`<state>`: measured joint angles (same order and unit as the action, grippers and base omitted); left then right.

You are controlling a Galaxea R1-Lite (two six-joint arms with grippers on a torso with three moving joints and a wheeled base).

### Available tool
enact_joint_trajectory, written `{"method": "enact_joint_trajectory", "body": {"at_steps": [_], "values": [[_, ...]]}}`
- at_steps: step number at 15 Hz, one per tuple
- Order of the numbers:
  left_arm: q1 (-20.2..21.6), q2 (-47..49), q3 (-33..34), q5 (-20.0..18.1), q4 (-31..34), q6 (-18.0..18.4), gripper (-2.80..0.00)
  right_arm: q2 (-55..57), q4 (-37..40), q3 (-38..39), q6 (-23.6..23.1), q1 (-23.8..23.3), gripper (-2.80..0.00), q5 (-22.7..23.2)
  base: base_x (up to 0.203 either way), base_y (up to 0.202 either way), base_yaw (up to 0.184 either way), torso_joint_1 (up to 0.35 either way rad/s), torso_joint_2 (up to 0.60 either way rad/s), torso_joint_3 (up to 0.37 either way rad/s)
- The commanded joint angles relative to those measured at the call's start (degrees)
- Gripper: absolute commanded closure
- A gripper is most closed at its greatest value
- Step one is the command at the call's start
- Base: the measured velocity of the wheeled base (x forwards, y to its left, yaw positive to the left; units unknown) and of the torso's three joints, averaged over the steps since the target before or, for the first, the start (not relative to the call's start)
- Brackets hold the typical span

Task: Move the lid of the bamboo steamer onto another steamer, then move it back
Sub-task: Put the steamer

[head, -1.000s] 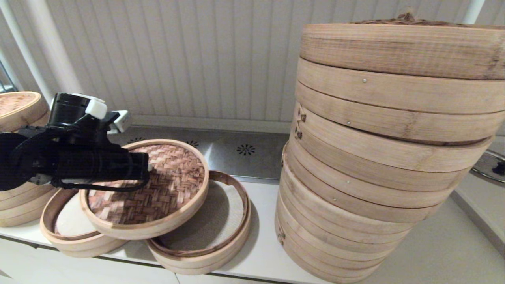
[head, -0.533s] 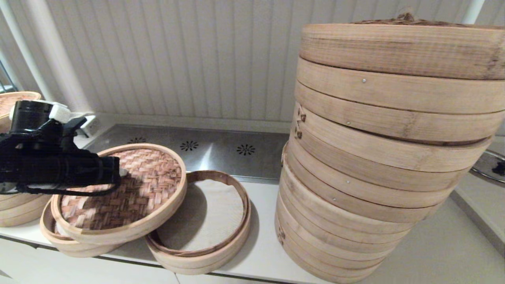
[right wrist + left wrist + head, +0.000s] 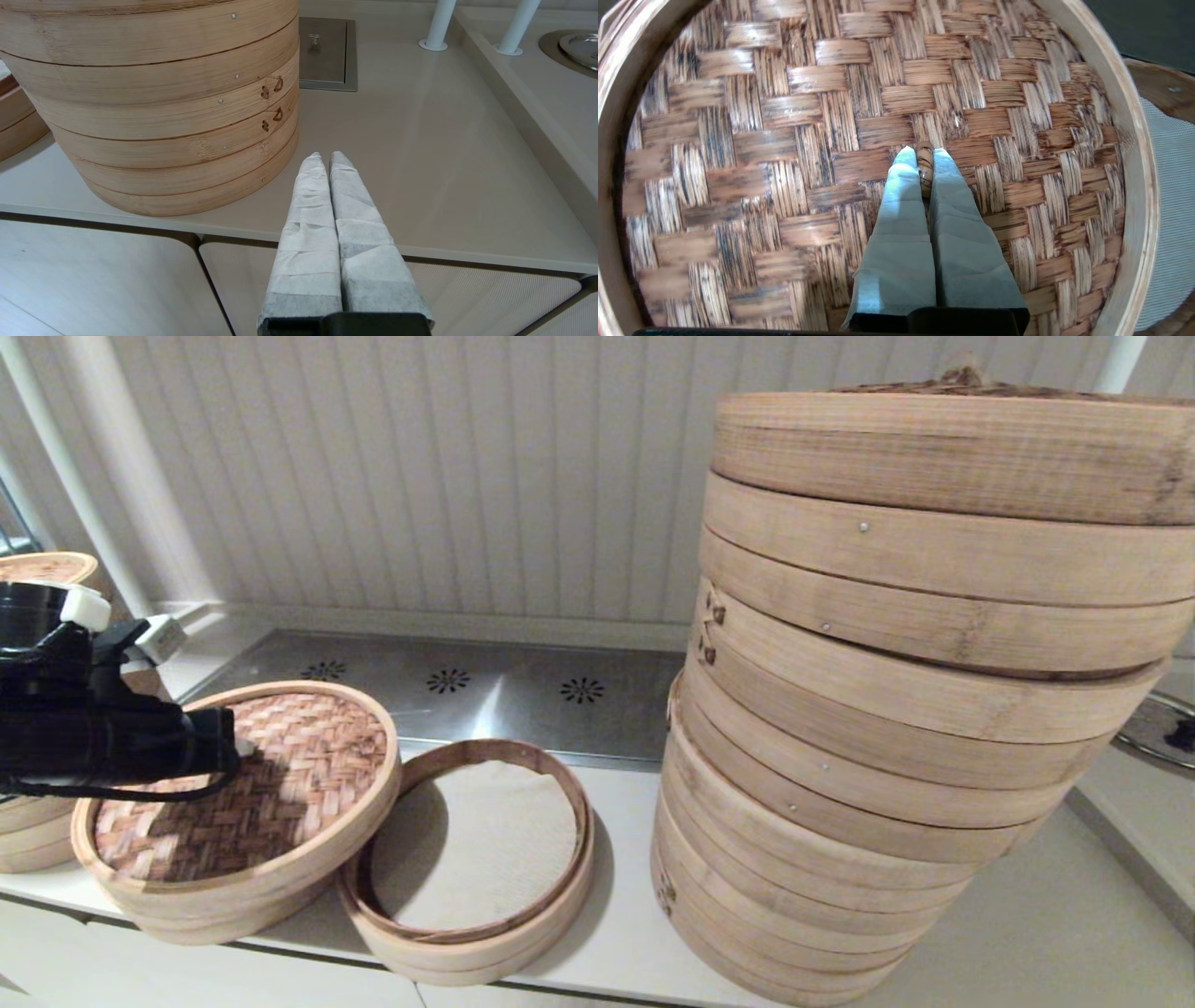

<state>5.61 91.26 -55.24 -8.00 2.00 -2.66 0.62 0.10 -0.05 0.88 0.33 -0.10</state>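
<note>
The bamboo steamer lid (image 3: pixel 280 784), reddish-brown woven top in a pale rim, lies slightly tilted over another steamer (image 3: pixel 201 922). Only that steamer's pale outer wall shows beneath the lid's rim; its white liner is hidden. My left gripper (image 3: pixel 238 747) reaches in from the left over the lid's middle. In the left wrist view the lid (image 3: pixel 784 140) fills the picture, and the left gripper (image 3: pixel 924 156) is shut on the lid's small centre loop (image 3: pixel 925 164). My right gripper (image 3: pixel 325 156) hangs shut and empty off the counter's front edge, out of the head view.
The like basket with a beige textured liner (image 3: pixel 476 845) stands uncovered just right of the lid, almost touching it. The huge stacked baskets (image 3: pixel 896 709) rise on the right. A medium stack (image 3: pixel 28 826) sits at the far left. A vented metal plate (image 3: pixel 523 695) lies behind.
My left gripper has carried the lid leftward and down, off the beige-lined basket and over the left basket. The white liner, visible before, is now covered.
</note>
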Motion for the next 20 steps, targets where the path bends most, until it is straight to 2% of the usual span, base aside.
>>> {"method": "enact_joint_trajectory", "body": {"at_steps": [1,5,8,14,17,20], "values": [[2.2,0.4,-0.1,-0.9,0.0,0.2,0.00,0.0,0.0,0.0,0.0,0.0,0.00,0.0,0.000,0.000,0.000,0.000,0.00,0.000],[5.8,0.5,-0.2,-2.6,-0.1,0.8,0.00,0.0,0.0,0.0,0.0,0.0,0.00,0.0,0.000,0.000,0.000,0.000,0.00,0.000],[9.7,1.7,0.1,-5.8,-0.1,1.4,0.00,0.0,0.0,0.0,0.0,0.0,0.00,0.0,0.000,0.000,0.000,0.000,0.00,0.000],[11.1,5.4,0.0,-8.0,-0.4,1.8,0.00,0.0,0.0,0.0,0.0,0.0,0.00,0.0,0.000,0.000,0.000,0.000,0.00,0.000],[12.4,7.8,0.3,-8.1,-5.3,2.1,0.00,0.0,0.0,0.0,0.0,0.0,0.00,0.0,0.000,0.000,0.000,0.000,0.00,0.000],[13.4,9.2,0.3,-8.1,-5.9,2.3,0.00,0.0,0.0,0.0,0.0,0.0,0.00,0.0,0.000,0.000,0.000,0.000,0.00,0.000]]}}
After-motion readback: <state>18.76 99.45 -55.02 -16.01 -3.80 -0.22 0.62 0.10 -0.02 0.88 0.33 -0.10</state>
